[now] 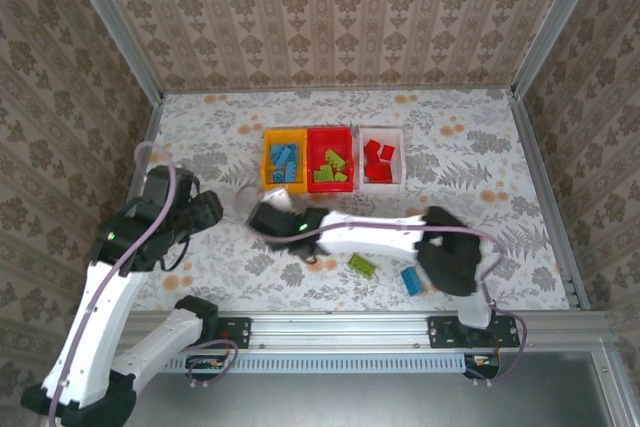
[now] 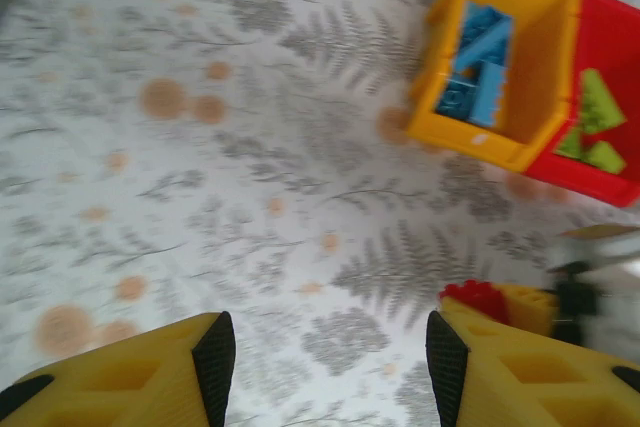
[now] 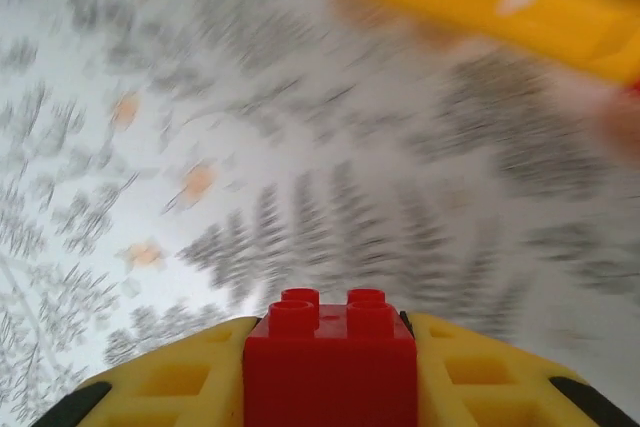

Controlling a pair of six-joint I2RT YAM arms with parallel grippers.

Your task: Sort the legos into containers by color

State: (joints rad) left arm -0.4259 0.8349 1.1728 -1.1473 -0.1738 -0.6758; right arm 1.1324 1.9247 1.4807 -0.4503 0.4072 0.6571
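**Right claw clamps a red brick beside the yellow bin; left claw gapes empty**

At far left the left arm point(image 1: 110, 287), a white shell with black joints, rises from its base and bends forward. The left claw point(image 2: 330, 347) hangs released above bare worktop point(image 1: 480, 147), a pale sheet printed with grey ferns and orange blossoms. Its fingers point(image 2: 150, 377) are yellow ribbed plastic faced with black pads, and nothing sits between them.

Just to their right is the right claw point(image 1: 260, 217), near the front left corner of the yellow bin point(image 1: 266, 159). It is clenched on a red brick point(image 3: 330, 367), a glossy block with round studs on top, wedged between yellow fingers point(image 3: 190, 382). The worktop under it is blurred.

Three open rectangular plastic bins stand side by side, touching. The yellow bin holds blue bricks point(image 1: 285, 162). The red bin point(image 1: 330, 131) holds green bricks point(image 1: 331, 167). The white bin point(image 1: 381, 132), translucent, holds red bricks point(image 1: 378, 159).

Nearer the bases, a green brick point(image 1: 361, 265) and a blue brick point(image 1: 411, 280) lie loose on the worktop, close to each other but apart.

The right arm point(image 1: 370, 235) lies low, reaching leftward across the worktop from a black elbow at right.
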